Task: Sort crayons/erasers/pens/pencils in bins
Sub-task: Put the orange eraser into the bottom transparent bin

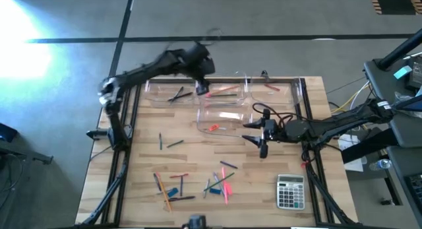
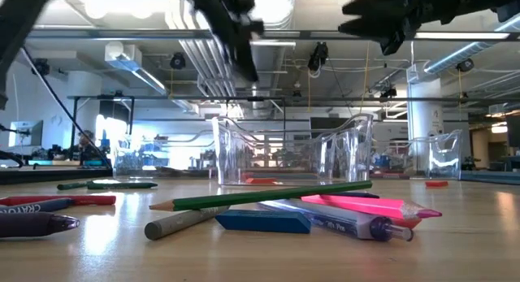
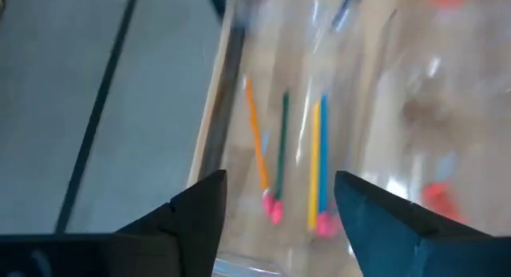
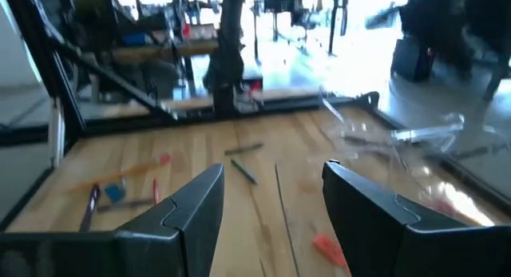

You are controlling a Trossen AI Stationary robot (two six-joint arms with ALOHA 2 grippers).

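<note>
My left gripper [image 1: 202, 88] is open and empty above the far middle clear bin [image 1: 245, 84]. That bin holds several pencils [image 3: 279, 145], orange, green, yellow and blue, lying flat on its bottom. My right gripper [image 1: 253, 132] is open and empty, raised at the right end of the middle bin [image 1: 227, 115], where a small red piece [image 1: 212, 128] lies. The far left bin [image 1: 153, 92] holds dark pens [image 1: 177, 95]. The far right bin [image 1: 297, 87] holds a red stick [image 1: 272, 88]. Loose sticks and a blue eraser [image 1: 173, 191] lie near the front edge.
A grey calculator [image 1: 290, 191] lies at the near right corner. Two sticks [image 1: 169, 142] lie left of centre. Pink and green sticks [image 1: 223, 183] lie at the near middle, and in the low view [image 2: 268, 199] they lie in front of the middle bin. Dark frame rails [image 1: 125, 150] line the table's sides.
</note>
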